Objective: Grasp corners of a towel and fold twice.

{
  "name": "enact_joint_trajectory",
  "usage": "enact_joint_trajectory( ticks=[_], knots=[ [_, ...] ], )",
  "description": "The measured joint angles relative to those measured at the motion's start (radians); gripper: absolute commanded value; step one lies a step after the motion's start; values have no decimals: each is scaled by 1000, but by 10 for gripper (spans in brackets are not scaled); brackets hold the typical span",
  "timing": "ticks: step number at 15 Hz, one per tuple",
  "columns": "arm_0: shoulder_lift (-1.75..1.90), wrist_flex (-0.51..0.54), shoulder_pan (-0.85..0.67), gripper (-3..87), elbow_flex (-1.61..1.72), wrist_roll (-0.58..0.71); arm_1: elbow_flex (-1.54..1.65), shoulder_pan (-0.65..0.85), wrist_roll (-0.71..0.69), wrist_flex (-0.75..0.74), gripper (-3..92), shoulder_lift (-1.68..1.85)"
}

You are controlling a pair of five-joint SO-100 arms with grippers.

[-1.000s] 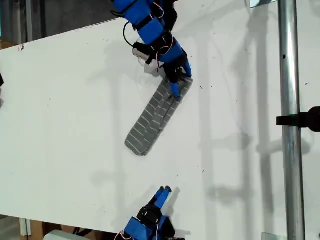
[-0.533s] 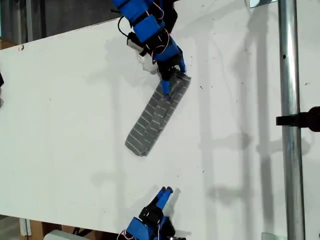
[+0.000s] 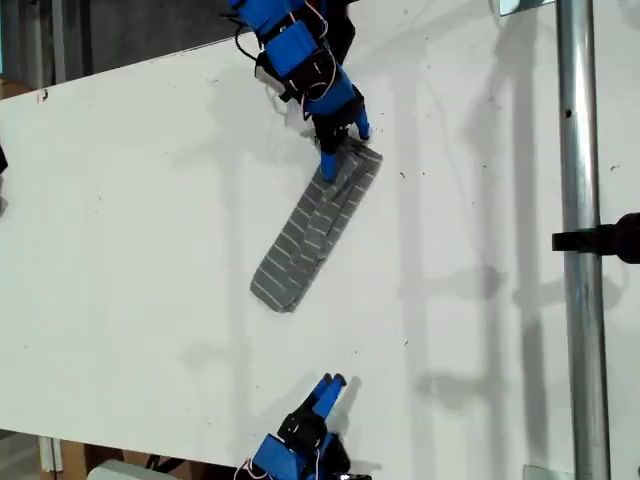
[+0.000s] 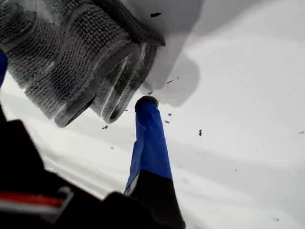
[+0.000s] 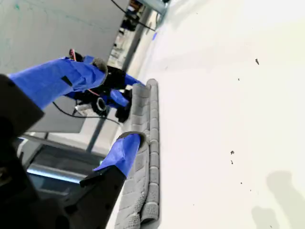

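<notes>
My first gripper (image 3: pixel 341 145) stood with jaws apart, empty, over the dark grey striped cloth towel (image 3: pixel 316 229); dragging could unfold it. My second gripper (image 3: pixel 329 384) waited, jaws parted, holding nothing.

Dark grey towel (image 3: pixel 318 226) with thin white stripes, folded into a long narrow strip. Lies flat and diagonal on the white tabletop (image 3: pixel 130 200), layered edges showing at one end.

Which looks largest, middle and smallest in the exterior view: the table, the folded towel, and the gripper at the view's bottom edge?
1. The table, filling most of the view.
2. The towel, a long folded strip.
3. My second gripper, only partly in frame, so its full size is unsure.
</notes>
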Motion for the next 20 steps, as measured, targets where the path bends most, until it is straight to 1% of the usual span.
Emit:
enact_joint_trajectory(
  ticks=[2, 3, 5, 6, 9, 11, 13, 14, 15, 17, 19, 20],
  knots=[
    [0, 0, 0, 233, 0, 0, -9, 5, -5, -218, 468, -212],
    [0, 0, 0, 232, 0, 0, -40, 6, -21, -272, 436, -282],
    [0, 0, 5, 231, 0, 0, -43, 20, -61, -299, 223, -298],
    [0, 0, 11, 231, 0, 0, -32, 21, -80, -316, 71, -291],
    [0, 3, 17, 230, 0, 0, -18, 29, -98, -425, 12, -341],
    [0, 3, 17, 230, 0, 0, -17, 15, -103, -489, 4, -379],
    [0, 3, 17, 230, 0, 5, -29, 12, -143, -486, 0, -380],
    [0, 3, 17, 228, 0, 8, -71, 15, -183, -407, -1, -374],
    [0, 3, 17, 227, 0, 8, -141, 20, -247, -267, -1, -316],
    [0, 3, 17, 225, 0, 9, -189, 48, -318, 80, -1, -106],
    [0, 3, 17, 223, 0, 9, -189, 43, -348, 249, -1, 127],
    [0, 3, 17, 222, 0, 9, -195, 48, -403, 258, -1, 176]
  ],
)
